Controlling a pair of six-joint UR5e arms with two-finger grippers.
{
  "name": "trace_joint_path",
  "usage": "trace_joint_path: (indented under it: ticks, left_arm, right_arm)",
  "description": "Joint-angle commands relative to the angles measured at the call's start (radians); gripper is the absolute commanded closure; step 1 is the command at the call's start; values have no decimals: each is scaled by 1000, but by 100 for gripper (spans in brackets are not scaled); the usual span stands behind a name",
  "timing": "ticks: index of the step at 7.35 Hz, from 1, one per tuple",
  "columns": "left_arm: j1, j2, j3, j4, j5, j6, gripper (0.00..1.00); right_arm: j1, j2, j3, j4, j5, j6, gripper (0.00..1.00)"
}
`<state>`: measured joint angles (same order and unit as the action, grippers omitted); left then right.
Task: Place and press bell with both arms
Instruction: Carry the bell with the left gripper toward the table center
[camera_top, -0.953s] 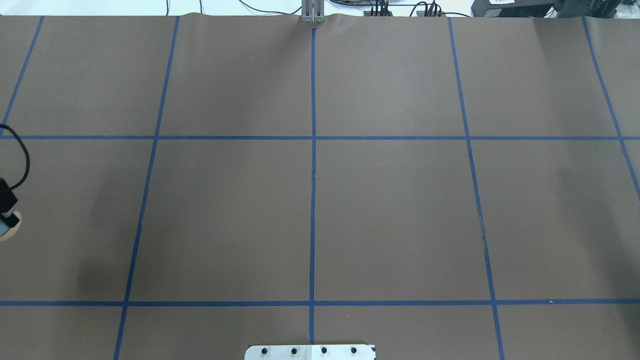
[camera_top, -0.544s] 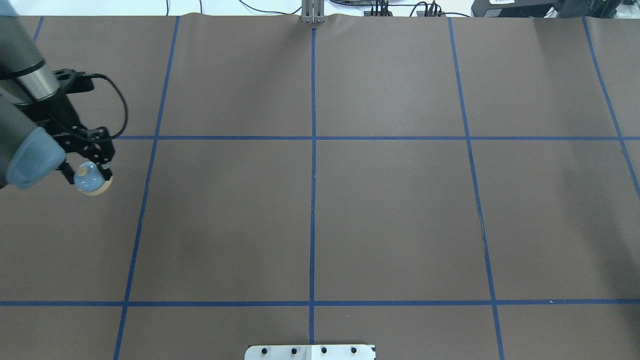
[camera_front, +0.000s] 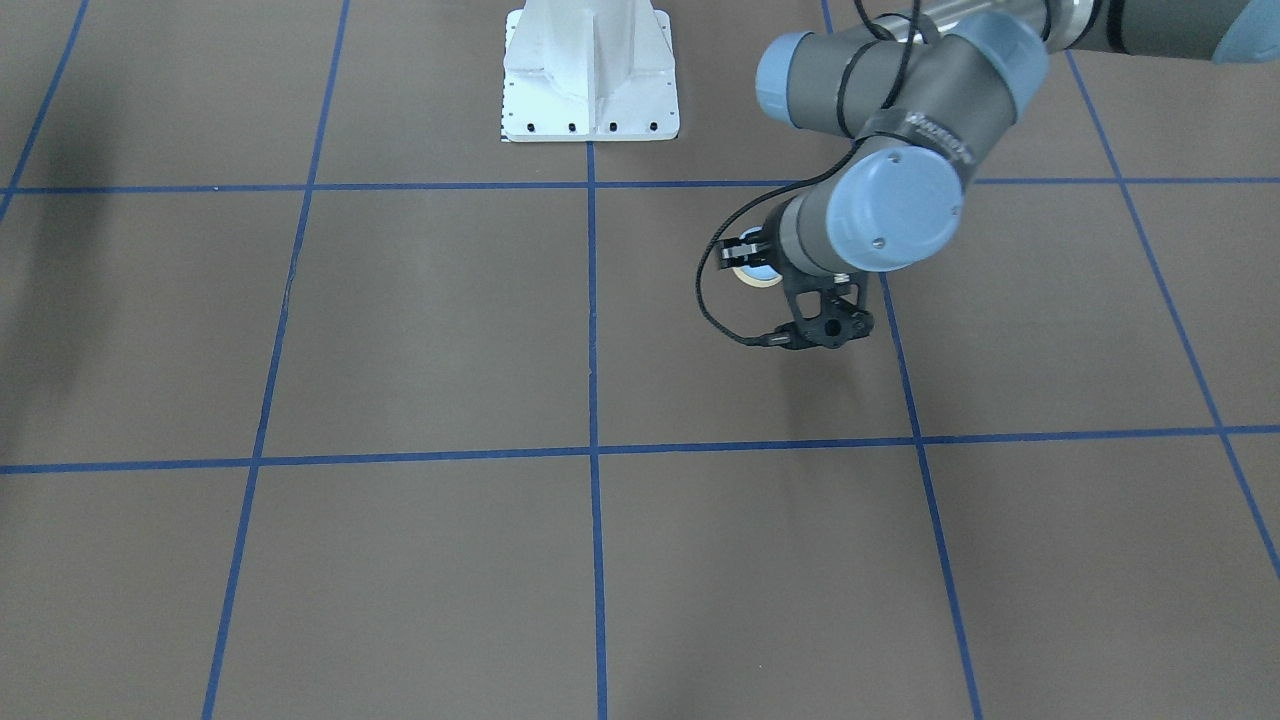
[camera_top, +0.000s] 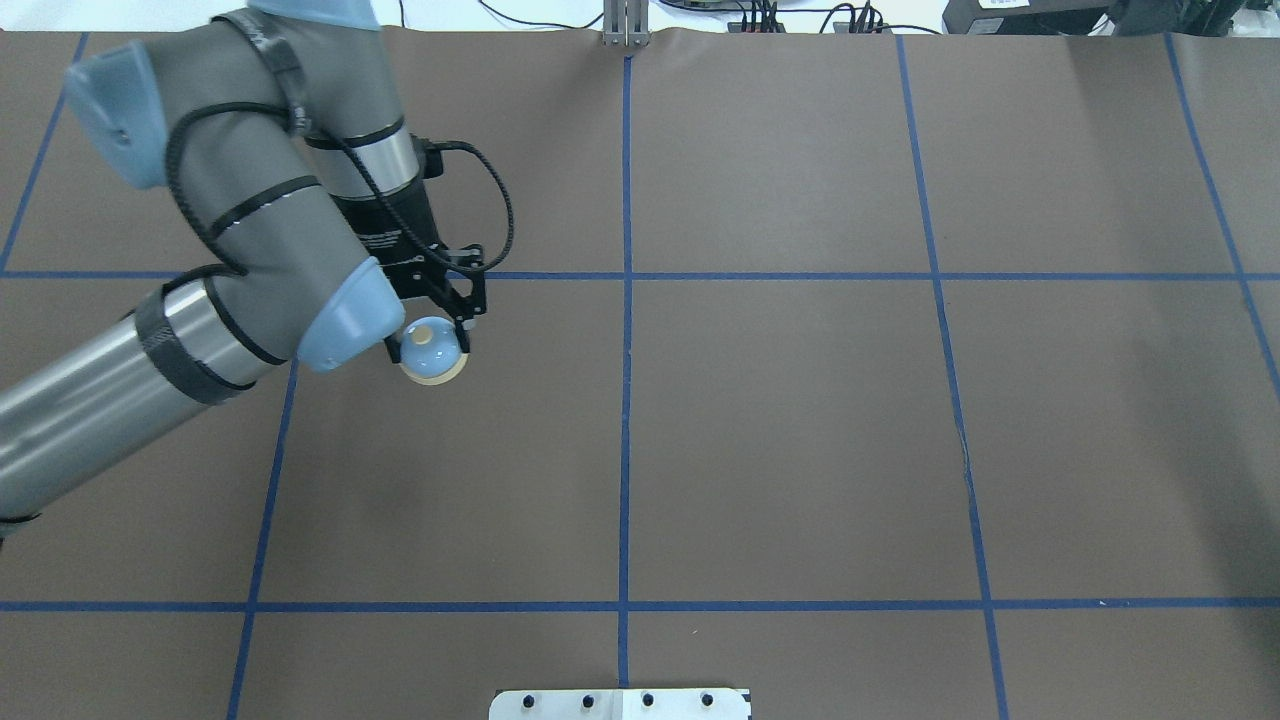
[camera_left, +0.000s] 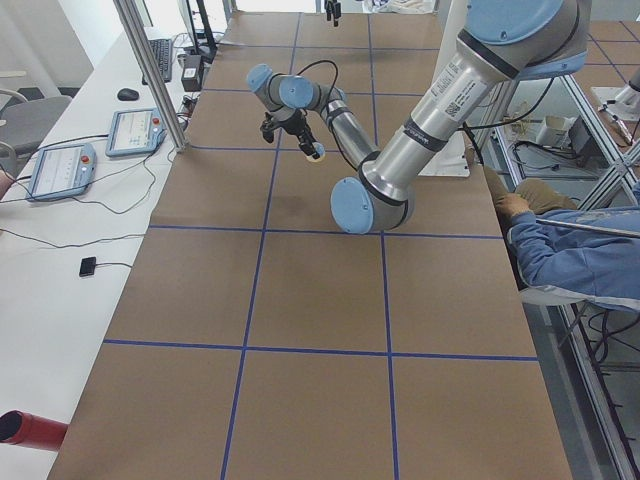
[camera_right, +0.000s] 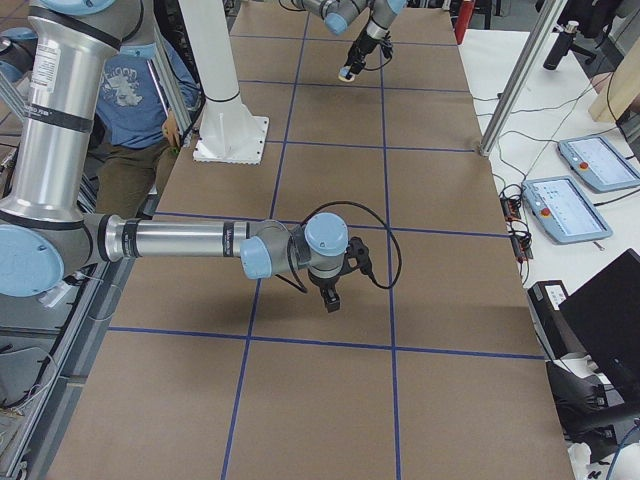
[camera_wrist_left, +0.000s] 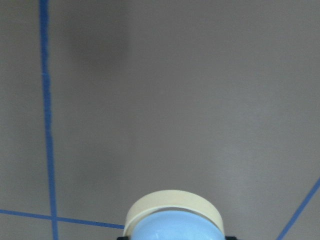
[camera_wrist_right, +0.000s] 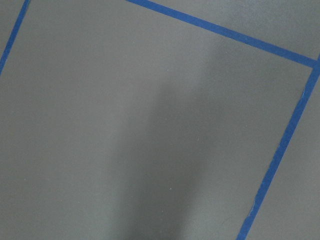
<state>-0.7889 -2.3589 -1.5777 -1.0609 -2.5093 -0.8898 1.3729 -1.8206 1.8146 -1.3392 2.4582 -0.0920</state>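
Note:
The light-blue bell (camera_top: 433, 352) with its cream base and button hangs in my left gripper (camera_top: 430, 340), which is shut on its sides well above the brown table, left of centre. It also shows in the front-facing view (camera_front: 757, 277), partly behind the wrist, and at the bottom edge of the left wrist view (camera_wrist_left: 172, 220). In the exterior right view, my right gripper (camera_right: 330, 297) hangs over the table on the near arm. I cannot tell whether it is open or shut. The right wrist view shows only bare table.
Blue tape lines (camera_top: 625, 400) divide the brown table cover into squares. The white bolted pedestal (camera_front: 590, 75) stands at the robot's side of the table. A seated person (camera_left: 570, 250) is beside the table, and tablets (camera_right: 580, 205) lie on the white bench.
My left arm has swung in from the table's left edge toward the centre, carrying the bell across the first lengthwise tape line. The grip on the bell is unchanged.

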Motion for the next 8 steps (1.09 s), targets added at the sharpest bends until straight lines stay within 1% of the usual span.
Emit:
trace_joint_path:
  ticks: [1, 2, 3, 4, 5, 6, 8]
  left_arm:
    - [84, -115, 173, -215, 76, -151, 83]
    - [105, -210, 331, -284, 81, -185, 83]
    - [117, -261, 417, -330, 116, -225, 83]
    - [126, -270, 453, -378, 124, -238, 83]
    - [135, -296, 513, -421, 125, -250, 82]
    - [141, -328, 560, -441, 150, -265, 82]
    - [152, -332, 594, -485, 167, -270, 68]
  right_arm:
    - [0, 3, -1, 0, -1, 0, 0]
    - [0, 3, -1, 2, 1, 1, 0]
    - [0, 3, -1, 0, -1, 0, 0]
    - [0, 3, -4, 0, 1, 1, 0]
    - [0, 3, -5, 0, 1, 3, 0]
    - [0, 3, -5, 0, 1, 2, 0]
    - [-3, 3, -15, -2, 1, 2, 0]
